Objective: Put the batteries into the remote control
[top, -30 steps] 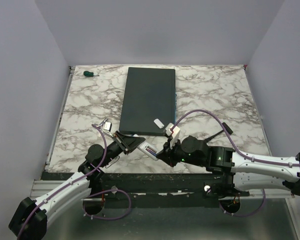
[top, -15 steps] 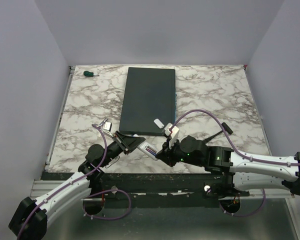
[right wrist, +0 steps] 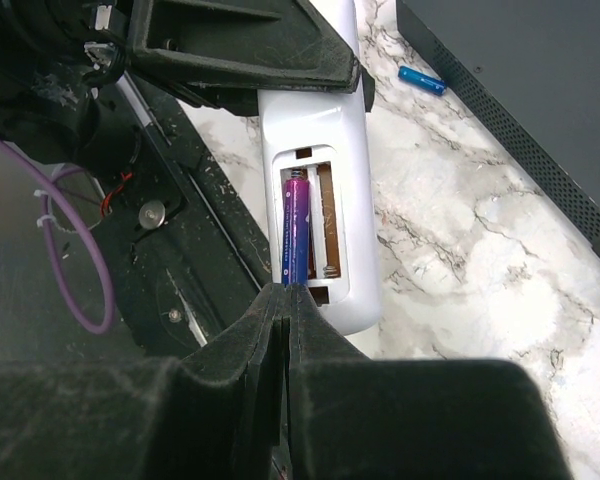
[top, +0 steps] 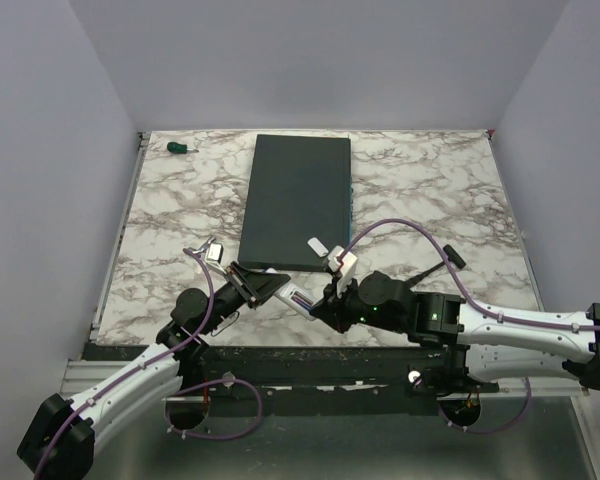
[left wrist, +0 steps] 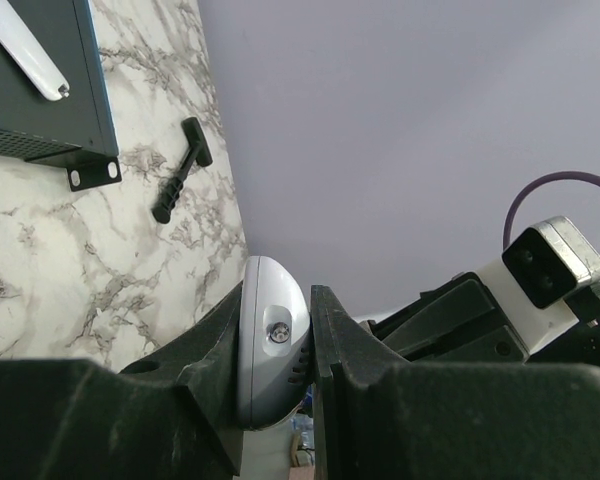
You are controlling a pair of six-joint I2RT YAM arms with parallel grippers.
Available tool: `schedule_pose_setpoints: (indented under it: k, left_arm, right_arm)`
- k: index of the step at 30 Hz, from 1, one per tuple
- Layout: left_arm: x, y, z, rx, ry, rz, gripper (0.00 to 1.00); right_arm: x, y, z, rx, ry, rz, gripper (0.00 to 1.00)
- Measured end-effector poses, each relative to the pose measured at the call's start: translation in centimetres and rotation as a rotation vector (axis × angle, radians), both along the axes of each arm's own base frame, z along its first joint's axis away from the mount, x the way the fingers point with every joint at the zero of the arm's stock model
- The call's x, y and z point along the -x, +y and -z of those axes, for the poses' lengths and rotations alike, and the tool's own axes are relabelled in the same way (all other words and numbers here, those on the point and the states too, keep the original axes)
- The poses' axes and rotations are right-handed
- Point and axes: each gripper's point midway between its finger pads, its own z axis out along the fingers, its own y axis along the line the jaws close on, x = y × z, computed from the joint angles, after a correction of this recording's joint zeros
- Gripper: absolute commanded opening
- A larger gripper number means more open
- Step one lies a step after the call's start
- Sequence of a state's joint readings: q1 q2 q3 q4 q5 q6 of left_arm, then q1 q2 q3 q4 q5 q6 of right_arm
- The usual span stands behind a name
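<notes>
My left gripper (top: 270, 287) is shut on the white remote control (top: 300, 299) and holds it off the table, near the front edge. In the left wrist view the remote (left wrist: 270, 340) sits end-on between the left gripper's (left wrist: 277, 296) fingers. In the right wrist view the remote (right wrist: 350, 250) shows its open battery bay. A purple-blue battery (right wrist: 297, 230) lies in the bay's left slot; the right slot is empty. My right gripper (right wrist: 285, 292) is shut, its tips at the battery's near end. A blue battery (right wrist: 421, 80) lies on the marble.
A large dark grey slab (top: 295, 200) lies mid-table with a small white cover piece (top: 318, 245) on its near corner. A black T-shaped tool (top: 442, 262) lies to the right. A green-handled screwdriver (top: 180, 148) lies at the far left corner.
My right gripper has edged slightly left toward the remote. The left arm and the remote have stayed put.
</notes>
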State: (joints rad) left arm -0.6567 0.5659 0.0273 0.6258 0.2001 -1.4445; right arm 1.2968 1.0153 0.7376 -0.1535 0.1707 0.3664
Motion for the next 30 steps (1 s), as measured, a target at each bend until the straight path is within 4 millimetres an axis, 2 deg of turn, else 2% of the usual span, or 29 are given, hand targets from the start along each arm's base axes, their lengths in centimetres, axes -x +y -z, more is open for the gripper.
schedule_pose_setpoints:
  k: [30]
  left_arm:
    - [-0.15,0.09,0.16,-0.004,0.002,-0.01,0.0]
  right_arm:
    - [-0.46,0.39,0.06,0.005,-0.011,0.015,0.12]
